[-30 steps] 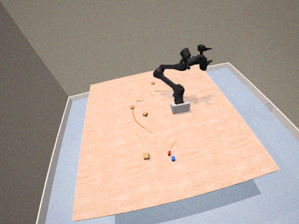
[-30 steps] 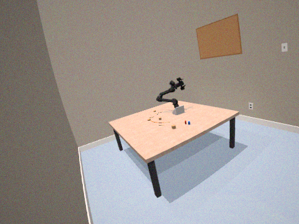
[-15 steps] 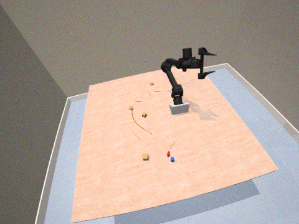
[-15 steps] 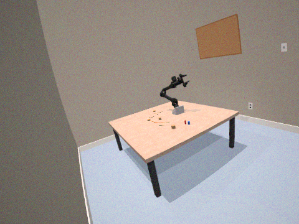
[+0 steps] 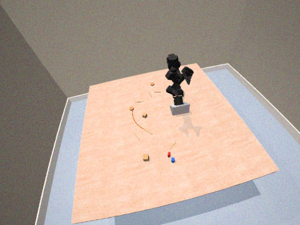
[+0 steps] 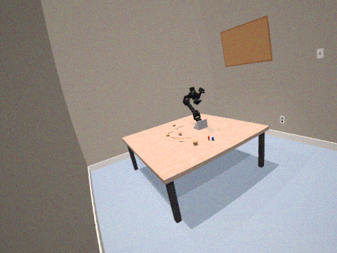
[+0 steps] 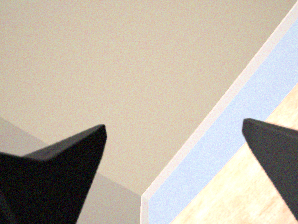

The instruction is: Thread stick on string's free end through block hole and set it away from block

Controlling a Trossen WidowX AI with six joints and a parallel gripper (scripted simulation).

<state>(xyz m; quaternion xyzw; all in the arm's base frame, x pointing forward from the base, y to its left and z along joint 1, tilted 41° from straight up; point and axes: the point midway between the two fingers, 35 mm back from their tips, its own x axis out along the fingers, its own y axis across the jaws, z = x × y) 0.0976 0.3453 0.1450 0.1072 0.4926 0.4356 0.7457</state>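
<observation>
My gripper [image 7: 173, 128] is open and empty, raised above the table with the arm; the wrist view shows wall, floor and a table edge. An orange string [image 5: 134, 119] curves along the table from a round button [image 5: 131, 108] [image 6: 168, 135] to a thin stick [image 5: 148, 131] [image 6: 187, 138], which lies on the table. A small wooden block [image 5: 144, 115] [image 6: 180, 133] stands beside the string, apart from it. Another wooden block [image 5: 145, 157] [image 6: 195, 143] stands farther toward the front. No hole can be made out in either block at this size.
Loose sticks lie near the string's stick [image 5: 137, 136], near the small objects [image 5: 172, 145], and behind the button [image 5: 139, 102]. A red object [image 5: 169, 154] [image 6: 208, 138] and a blue one [image 5: 172, 160] [image 6: 213, 138] stand at the front. Another button [image 5: 152, 84] lies at the back. The arm stands behind a grey base block [image 5: 180, 109].
</observation>
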